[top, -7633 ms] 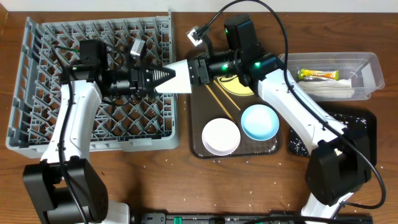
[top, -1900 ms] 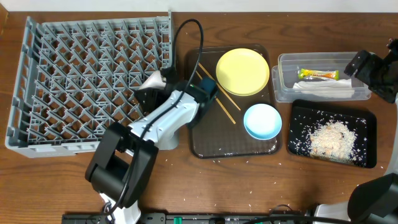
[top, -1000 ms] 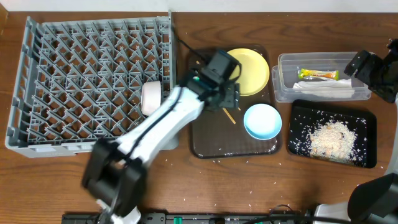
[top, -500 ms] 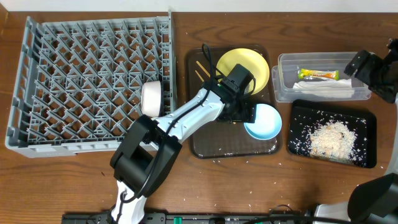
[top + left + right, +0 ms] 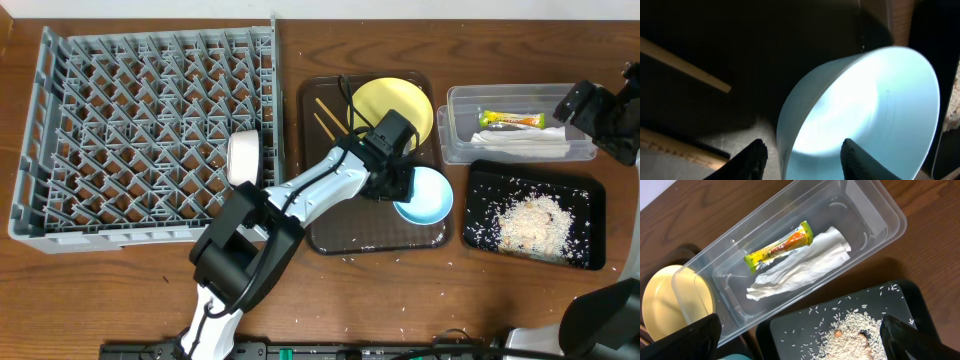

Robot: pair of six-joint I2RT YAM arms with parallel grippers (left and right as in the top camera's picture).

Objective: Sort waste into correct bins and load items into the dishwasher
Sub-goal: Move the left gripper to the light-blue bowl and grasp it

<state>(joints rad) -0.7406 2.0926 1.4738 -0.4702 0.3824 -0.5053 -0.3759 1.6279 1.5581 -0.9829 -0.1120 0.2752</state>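
Our left gripper (image 5: 804, 149) has swung from grey plastic rack (image 5: 120, 100) to round light-blue bowl (image 5: 865, 110). Jaws apart astride its rim: we judge it the next load.

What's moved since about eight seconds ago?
The white bowl left the brown tray and now stands on edge in the dish rack. The left gripper crossed from the rack to the light blue bowl, open jaws straddling its rim. The right gripper pulled back to the right edge, open. Yellow plate and chopsticks stayed put; the clear tub shifted slightly left.
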